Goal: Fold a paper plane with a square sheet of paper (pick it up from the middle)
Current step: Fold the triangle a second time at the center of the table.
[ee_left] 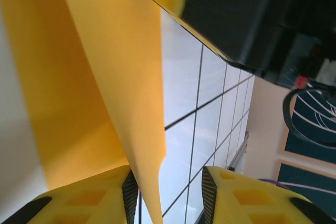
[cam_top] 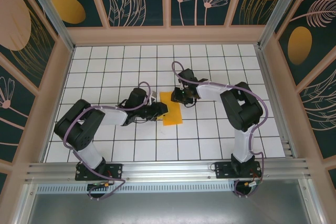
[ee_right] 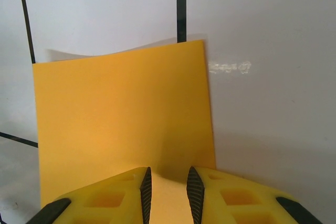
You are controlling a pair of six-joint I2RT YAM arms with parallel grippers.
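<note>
Item: thin orange-yellow square sheet of paper (cam_top: 172, 114), partly folded, on white gridded desk (cam_top: 210, 129).
Left gripper (ee_left: 169, 195): we note it released, flap between.
Right gripper (ee_right: 168, 195): slightly parted over sheet edge.

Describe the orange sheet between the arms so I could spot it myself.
Start at the white gridded table inside the floral-walled booth. Near its middle, where the left arm and right arm meet, is the square sheet of paper. It is the only plain orange-yellow thing on the tiles; the other orange patches are painted ovals on the dark walls.
</note>
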